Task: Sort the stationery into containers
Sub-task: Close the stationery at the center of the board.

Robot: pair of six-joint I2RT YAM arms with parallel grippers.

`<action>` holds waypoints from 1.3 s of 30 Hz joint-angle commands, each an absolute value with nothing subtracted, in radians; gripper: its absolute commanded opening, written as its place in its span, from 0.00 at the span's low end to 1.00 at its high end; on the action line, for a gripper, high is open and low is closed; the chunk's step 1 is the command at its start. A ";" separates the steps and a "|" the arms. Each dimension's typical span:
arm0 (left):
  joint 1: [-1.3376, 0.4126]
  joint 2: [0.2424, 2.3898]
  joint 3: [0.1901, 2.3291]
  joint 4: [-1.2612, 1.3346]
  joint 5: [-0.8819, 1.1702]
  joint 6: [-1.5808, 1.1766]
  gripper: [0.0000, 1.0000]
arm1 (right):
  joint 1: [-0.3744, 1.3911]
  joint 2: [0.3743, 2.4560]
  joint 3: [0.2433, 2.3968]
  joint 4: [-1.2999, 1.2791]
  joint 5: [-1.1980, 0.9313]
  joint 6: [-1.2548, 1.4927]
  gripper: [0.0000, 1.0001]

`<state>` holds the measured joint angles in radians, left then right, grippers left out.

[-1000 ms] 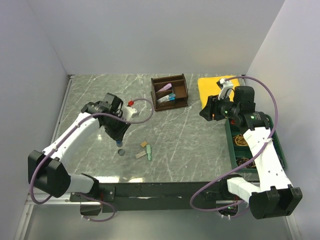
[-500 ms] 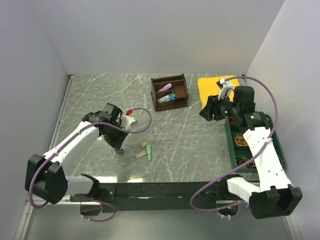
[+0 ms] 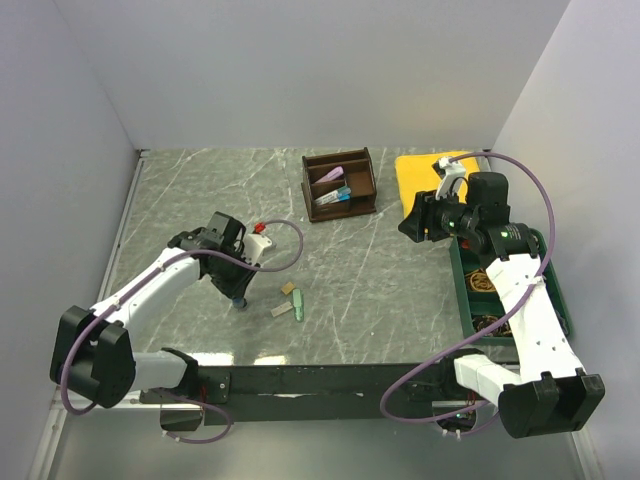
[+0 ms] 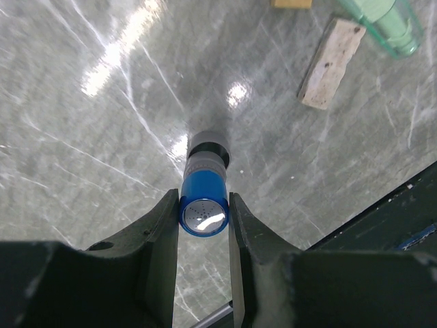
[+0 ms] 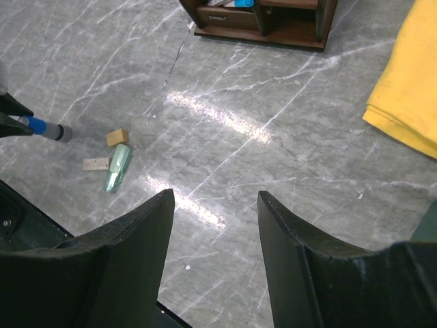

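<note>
The grey marbled tabletop (image 3: pixel 400 290) carries everything. The right arm reaches over its far right side, its fingers (image 5: pixel 215 205) spread part-way with nothing between them, hanging above bare stone near the cloth. The left arm bends in over the near left part, its fingers (image 4: pixel 203 205) pointed down and closed part-way on the bottle.

The green tray (image 3: pixel 463 285) lies along the right edge, under the right arm, with coiled bands in its compartments. The yellow cloth (image 3: pixel 420 172) lies folded at the far right corner, just behind the tray. The brown organiser (image 3: pixel 340 184) stands at the far middle, just left of the cloth, with a few pens and a pink item in its compartments.

Three small pieces lie close together near the middle front: a see-through green tube-like object, a pale flat eraser (image 3: pixel 281 311) beside it and a tan eraser (image 3: pixel 288 289) just behind.

The bottle (image 4: pixel 203 198) is just left of them, pinched at its blue cap, grey end toward the tabletop; whether it touches the stone I cannot tell.
</note>
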<state>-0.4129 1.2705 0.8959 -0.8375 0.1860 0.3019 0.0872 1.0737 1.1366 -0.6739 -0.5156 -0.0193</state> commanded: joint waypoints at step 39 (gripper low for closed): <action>-0.448 1.195 0.718 -0.631 0.321 0.435 0.01 | 0.094 1.038 1.077 -0.663 -0.497 -0.044 0.60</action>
